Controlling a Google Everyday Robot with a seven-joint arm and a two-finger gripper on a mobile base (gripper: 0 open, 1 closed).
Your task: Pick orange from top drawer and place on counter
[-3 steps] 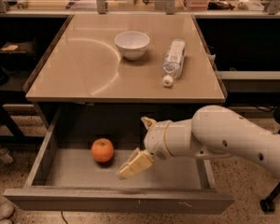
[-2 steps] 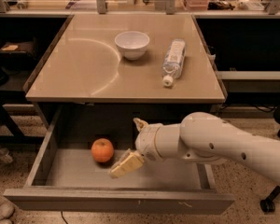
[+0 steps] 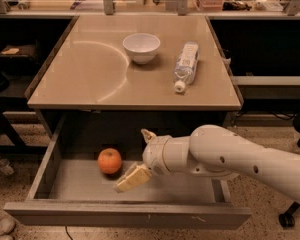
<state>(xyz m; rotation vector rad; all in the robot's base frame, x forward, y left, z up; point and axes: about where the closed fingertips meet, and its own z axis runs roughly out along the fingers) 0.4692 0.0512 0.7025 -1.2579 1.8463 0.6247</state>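
Orange and round: the orange (image 3: 110, 160), low left in the frame, on the floor of the top drawer (image 3: 70, 186), same spot as before. Not grabbed yet. Just right of it, the gripper (image 3: 133, 160), slid closer, fingers spread wide. Probably next: pinch it, lift to the counter (image 3: 80, 74).

In the open top drawer (image 3: 80, 186) the gripper (image 3: 134, 159) sits just right of the orange (image 3: 110, 160), jaws spread; bowl (image 3: 141, 46) and bottle (image 3: 186, 64) lie on the worktop (image 3: 80, 79)
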